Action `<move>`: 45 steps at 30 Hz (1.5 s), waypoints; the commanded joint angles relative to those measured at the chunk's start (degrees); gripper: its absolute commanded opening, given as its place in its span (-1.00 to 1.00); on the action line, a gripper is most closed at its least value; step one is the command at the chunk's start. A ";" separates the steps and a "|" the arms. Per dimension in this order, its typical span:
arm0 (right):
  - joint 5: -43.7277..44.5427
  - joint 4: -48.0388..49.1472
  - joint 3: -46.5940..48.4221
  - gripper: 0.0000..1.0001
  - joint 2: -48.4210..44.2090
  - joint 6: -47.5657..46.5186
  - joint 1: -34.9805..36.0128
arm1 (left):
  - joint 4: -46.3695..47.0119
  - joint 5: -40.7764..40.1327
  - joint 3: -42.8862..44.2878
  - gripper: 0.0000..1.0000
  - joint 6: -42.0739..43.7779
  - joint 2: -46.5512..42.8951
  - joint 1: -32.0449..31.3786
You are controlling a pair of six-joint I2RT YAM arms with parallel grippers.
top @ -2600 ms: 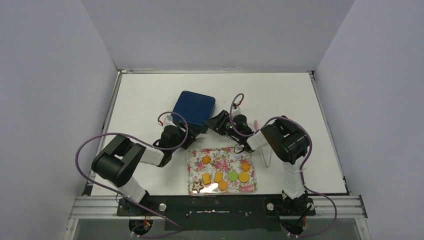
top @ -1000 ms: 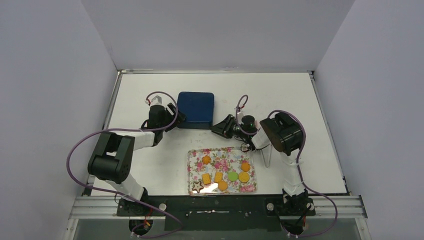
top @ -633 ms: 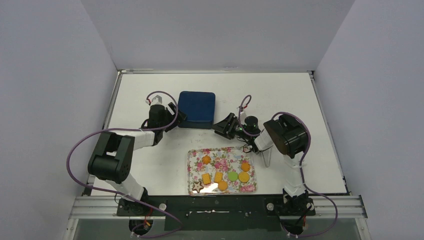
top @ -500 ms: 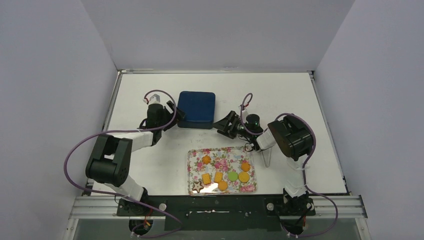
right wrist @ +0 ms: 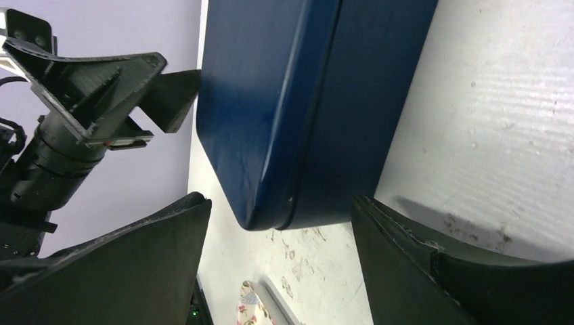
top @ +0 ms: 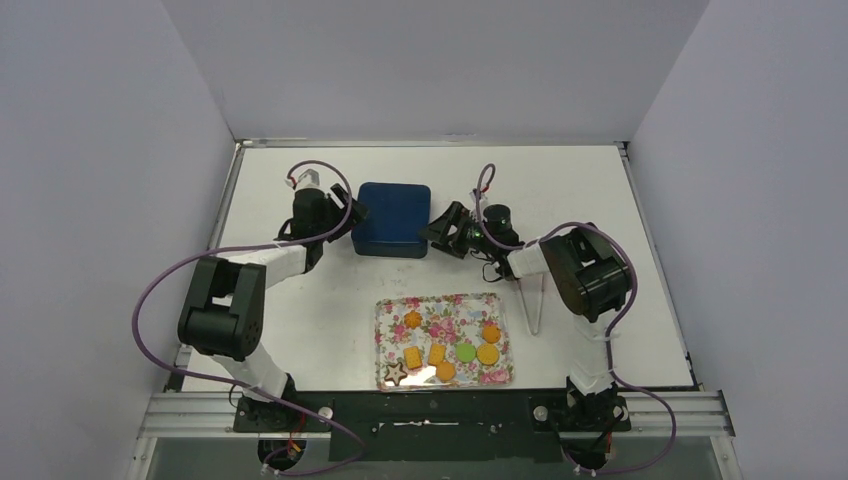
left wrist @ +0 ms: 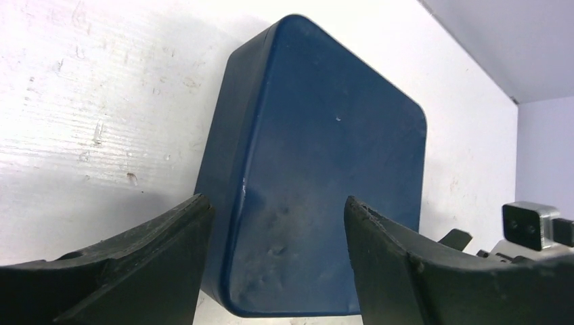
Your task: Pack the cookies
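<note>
Blue tin (top: 392, 218): closed (cookies (top: 437, 354) wait on tray (top: 386, 326))
Left gripper (left wrist: 274, 203): spread, holding nothing
Right gripper (right wrist: 277, 203): spread too
Risk: a lopsided squeeze could skid the tin instead of opening it

Blue tin (top: 392, 218) beyond floral tray (top: 445, 308)

In the left wrist view, the near lower edge of the dark blue rounded-square tin box (left wrist: 318, 169) shows between the black fingers (left wrist: 122, 271) of the left gripper (left wrist: 274, 223) at 6 o'clock. Contact between fingers and box cannot be settled. In the right wrist view, the box is cut off at 12 o'clock, and only a sliver of the floral-patterned rectangular tray (right wrist: 249, 298) is shown at 6 o'clock. From above, the cookies (top: 437, 353) are too small for surface detail. A faint clear object (top: 533, 305), possibly plastic, at the tray's 3 o'clock is left unidentified.
</note>
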 commanded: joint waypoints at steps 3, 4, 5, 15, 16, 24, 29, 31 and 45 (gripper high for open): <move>0.98 -2.92 3.83 0.48 3.57 -1.24 -0.26 | -3.33 1.64 3.10 0.30 3.32 2.54 -1.35; 0.96 -3.86 4.02 0.44 4.29 -1.17 -0.31 | -3.83 1.34 3.15 0.29 3.58 2.63 -1.77; 0.78 -4.94 4.18 0.40 5.06 -1.13 -0.28 | -4.35 0.99 3.18 0.29 3.72 2.81 -2.30; 0.89 -10.61 1.78 -0.55 10.41 -3.60 0.24 | -7.08 0.22 3.70 0.27 3.56 4.33 -5.70; 1.06 -10.88 1.58 -0.61 10.86 -3.96 0.30 | -6.99 0.54 3.71 0.27 3.25 4.49 -5.87; 1.40 -11.53 -0.31 -0.81 10.54 -5.69 1.01 | -6.09 1.22 2.08 0.23 0.22 4.13 -8.38; 1.96 -12.75 -1.56 -0.67 4.99 -7.98 1.12 | -4.23 1.92 -1.82 0.20 -2.13 2.41 -9.55; 2.62 -13.35 -1.97 -0.53 1.94 -9.05 0.95 | -3.27 2.04 -3.84 0.19 -2.77 1.19 -9.91; 17.62 -29.29 -6.12 0.80 -26.41 -23.25 -5.61 | -7.66 -6.56 -9.11 0.65 -2.16 -15.92 -7.46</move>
